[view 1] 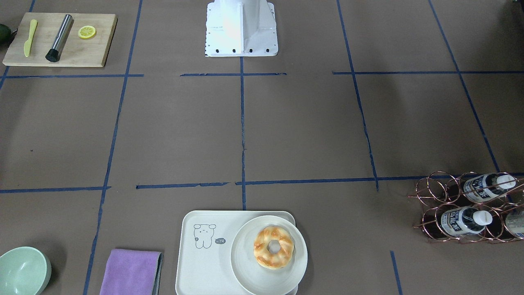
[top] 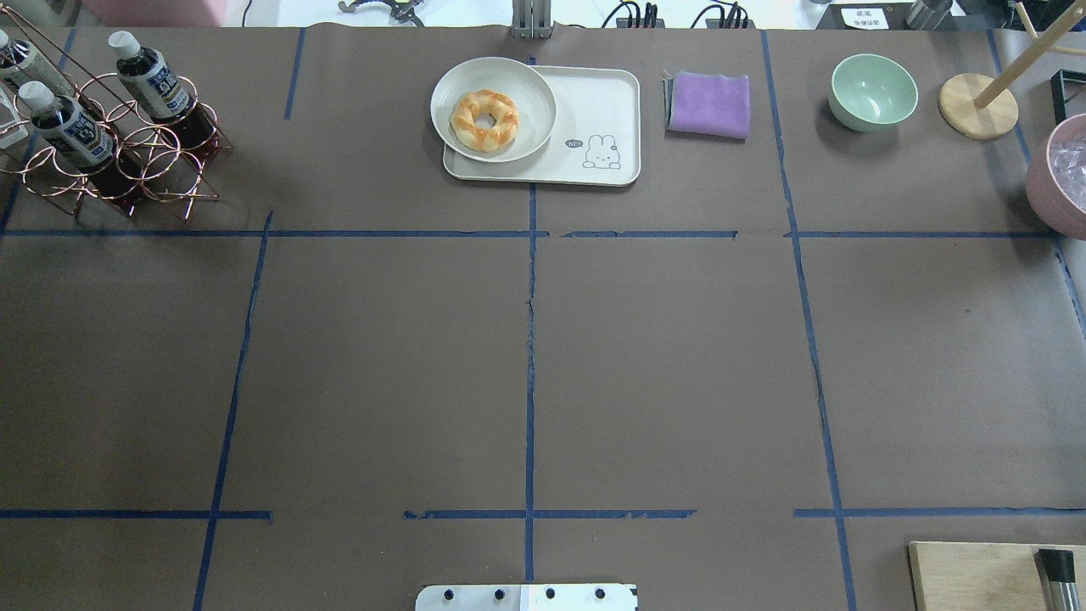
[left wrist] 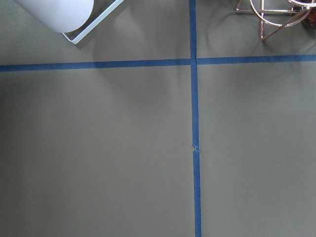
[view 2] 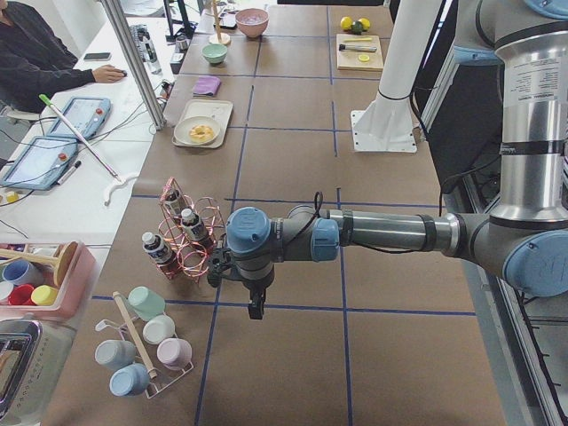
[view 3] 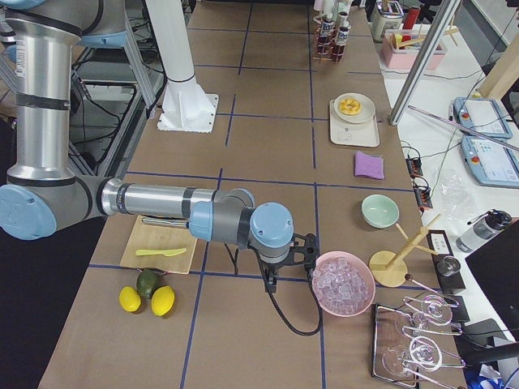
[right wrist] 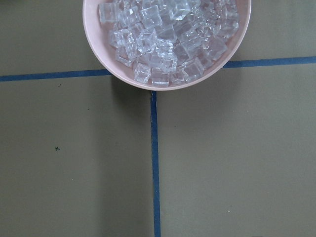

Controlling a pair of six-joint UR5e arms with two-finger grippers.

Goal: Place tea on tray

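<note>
Three tea bottles lie tilted in a copper wire rack at the table's far left; they also show in the front view. The cream tray sits at the far middle and holds a round plate with a doughnut. My left gripper hangs over the table beside the rack, and it is open. My right gripper hangs beside a pink bowl of ice, and it is open too.
A purple cloth and a green bowl lie right of the tray. A wooden stand and the ice bowl are at the far right. A wooden board holds a knife, a muddler and a lemon slice.
</note>
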